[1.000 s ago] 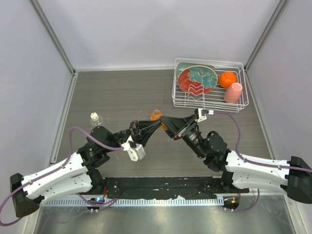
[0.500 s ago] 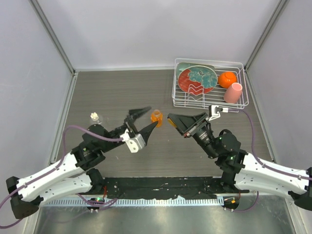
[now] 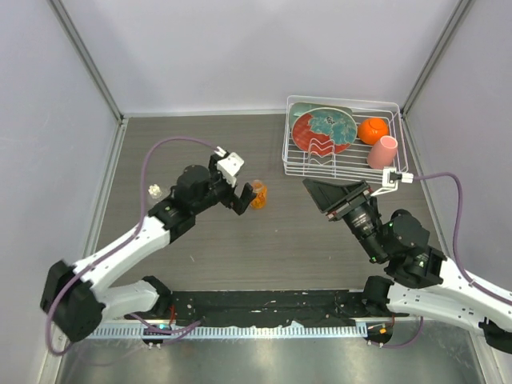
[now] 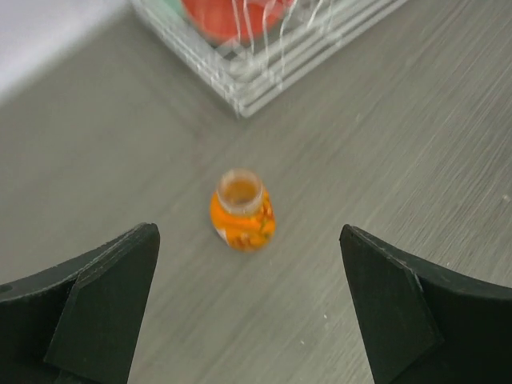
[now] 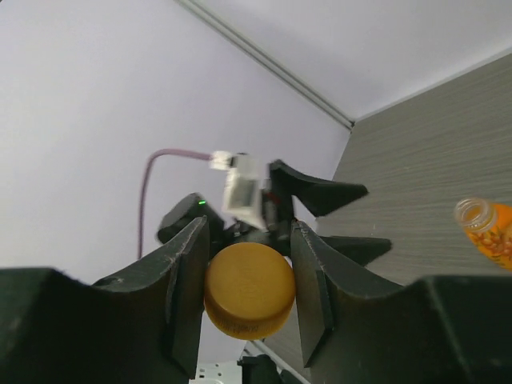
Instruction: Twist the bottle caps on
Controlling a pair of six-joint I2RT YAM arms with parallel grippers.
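The orange bottle [image 3: 258, 194] stands upright on the table with its neck open, and it shows clearly in the left wrist view [image 4: 242, 212]. My left gripper [image 3: 246, 195] sits just left of it, wide open and empty [image 4: 246, 240], with the bottle ahead between the spread fingers. My right gripper [image 3: 316, 190] hovers to the bottle's right, shut on the orange cap [image 5: 246, 290]. The bottle also appears at the right edge of the right wrist view [image 5: 486, 228]. A small clear bottle [image 3: 154, 190] stands far left by the left arm; whether it is capped I cannot tell.
A white wire rack [image 3: 346, 170] at the back right holds plates, an orange bowl [image 3: 373, 130] and a pink cup [image 3: 382, 152]. Its corner [image 4: 240, 96] lies beyond the orange bottle. Grey walls close in the table on three sides.
My left gripper opened wide and swung round to the orange bottle's left. My right gripper drew back to the right with the cap. The bottle stays standing.
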